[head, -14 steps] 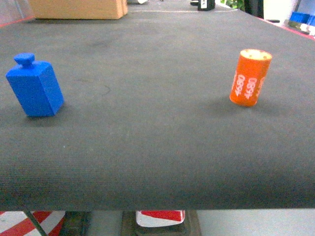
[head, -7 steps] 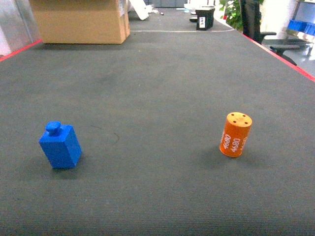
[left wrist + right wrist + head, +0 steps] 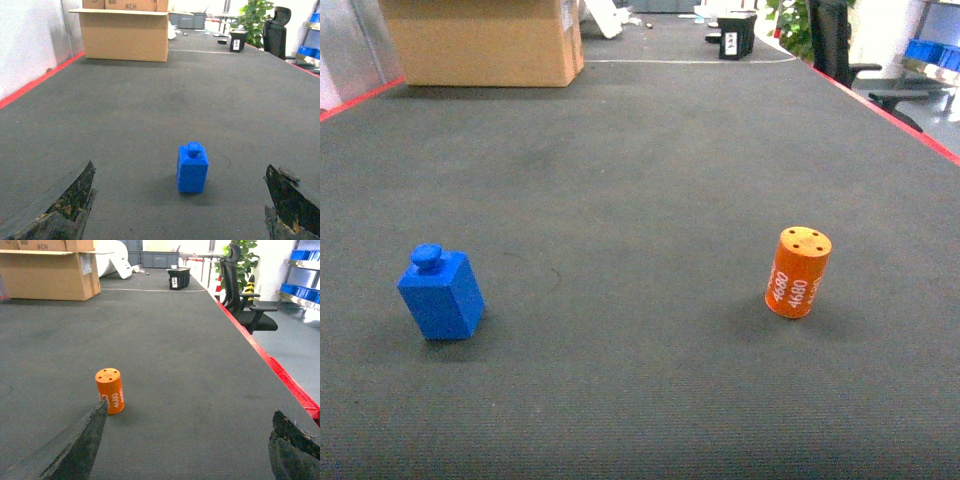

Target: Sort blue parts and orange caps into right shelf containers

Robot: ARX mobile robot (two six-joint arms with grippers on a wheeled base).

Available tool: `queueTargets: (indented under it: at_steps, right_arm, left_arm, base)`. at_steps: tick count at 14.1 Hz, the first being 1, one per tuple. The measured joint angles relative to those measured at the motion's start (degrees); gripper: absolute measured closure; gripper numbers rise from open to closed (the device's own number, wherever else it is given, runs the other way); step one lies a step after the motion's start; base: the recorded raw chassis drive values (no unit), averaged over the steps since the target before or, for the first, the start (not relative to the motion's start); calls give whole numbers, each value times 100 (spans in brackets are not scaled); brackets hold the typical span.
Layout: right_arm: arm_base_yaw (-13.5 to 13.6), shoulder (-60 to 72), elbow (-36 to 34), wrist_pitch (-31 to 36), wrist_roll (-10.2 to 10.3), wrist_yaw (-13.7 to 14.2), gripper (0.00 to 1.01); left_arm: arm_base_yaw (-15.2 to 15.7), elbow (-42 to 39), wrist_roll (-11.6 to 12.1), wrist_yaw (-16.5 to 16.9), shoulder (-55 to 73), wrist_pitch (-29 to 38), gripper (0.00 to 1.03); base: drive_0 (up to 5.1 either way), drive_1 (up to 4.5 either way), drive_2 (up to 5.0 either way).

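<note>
**Two parts on the mat, neither yet in hand**

Blue part (image 3: 441, 297): a rectangular block with a small round knob on top, standing upright on the dark mat (image 3: 640, 160), left of centre in the head view. It looks to be rigid moulded plastic, probably light, with flat smooth sides. Judged best hold: across two opposite flat faces at mid-height; the knob is too small to trust. In the left wrist view it sits between the worn fingers (image 3: 70, 200) but ahead of them, not touching.

Orange cap (image 3: 798, 272): an upright cylinder with small dark holes in its top and white "4680" lettering on its side, well apart from the block, to the right. Likely stiff and light; the curved wall may slip or roll if tipped, so a grip square across the middle seems safest.

Left gripper (image 3: 177, 210): jaws spread wide, holding nothing. Right gripper (image 3: 187, 445): likewise spread and empty; the cap stands just beyond its left finger, off the centre line.

Beyond: a cardboard box (image 3: 485, 40) at the far left, and blue bins (image 3: 300, 290) on a rack past the mat's red right edge
</note>
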Motion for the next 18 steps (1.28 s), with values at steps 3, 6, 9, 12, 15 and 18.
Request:
queueTargets:
  at_steps: [3, 6, 9, 12, 15, 18]
  right_arm:
    - [0, 0, 0, 0, 0, 0, 3]
    - [0, 0, 0, 0, 0, 0, 3]
    - [0, 0, 0, 0, 0, 0, 3]
    - [0, 0, 0, 0, 0, 0, 3]
    - [0, 0, 0, 0, 0, 0, 3]
    - [0, 0, 0, 0, 0, 0, 3]
  left_arm:
    - [0, 0, 0, 0, 0, 0, 5]
    - [0, 0, 2, 0, 0, 0, 5]
    - [0, 0, 0, 0, 0, 0, 5]
    - [0, 0, 0, 0, 0, 0, 5]
    - [0, 0, 0, 0, 0, 0, 5]
    - [0, 0, 0, 0, 0, 0, 5]
  base:
    - [0, 0, 0]
    - [0, 0, 0]
    - [0, 0, 0]
    - [0, 0, 0]
    - [0, 0, 0]
    - [0, 0, 0]
